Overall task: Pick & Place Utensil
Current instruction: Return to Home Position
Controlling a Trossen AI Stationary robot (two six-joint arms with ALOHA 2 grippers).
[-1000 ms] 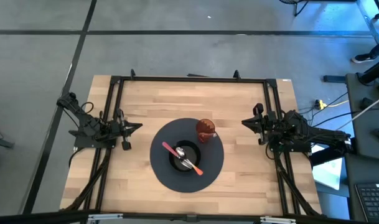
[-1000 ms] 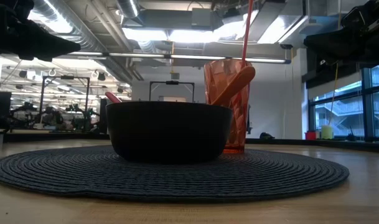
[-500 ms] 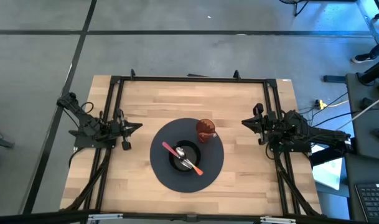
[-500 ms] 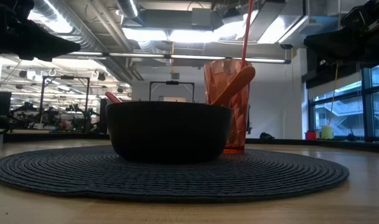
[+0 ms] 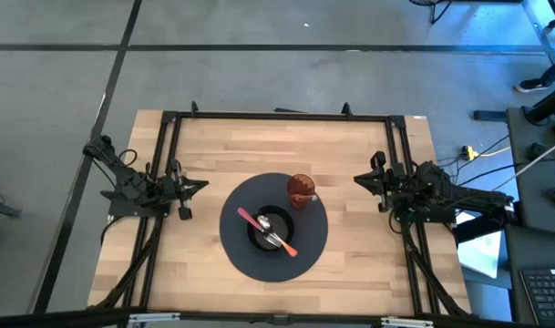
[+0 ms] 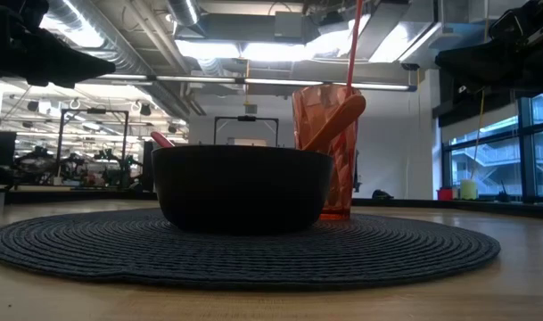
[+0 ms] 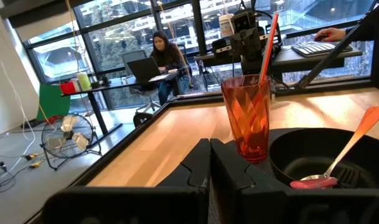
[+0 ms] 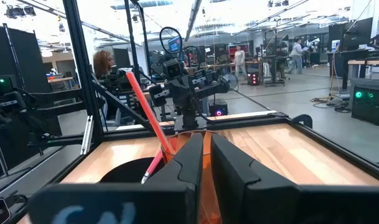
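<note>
A black bowl (image 5: pixel 270 233) stands on a round dark placemat (image 5: pixel 309 246) at the table's middle. Two utensils lie across the bowl. A pink handle (image 5: pixel 247 217) rests on the rim toward the left arm. An orange handle (image 7: pixel 358 129) sticks out over the rim toward the near right. An orange tumbler (image 5: pixel 301 189) with a red straw (image 7: pixel 268 43) stands upright on the mat behind the bowl. My left gripper (image 5: pixel 200 185) hovers shut near the table's left side. My right gripper (image 5: pixel 357 179) hovers shut near the right side. Both point at the mat.
A black frame (image 5: pixel 277 116) runs along the table's far, left and right sides. Bare wood (image 5: pixel 213 146) lies between the mat and the frame on all sides. Beyond the table is a room with desks and seated people (image 7: pixel 166 53).
</note>
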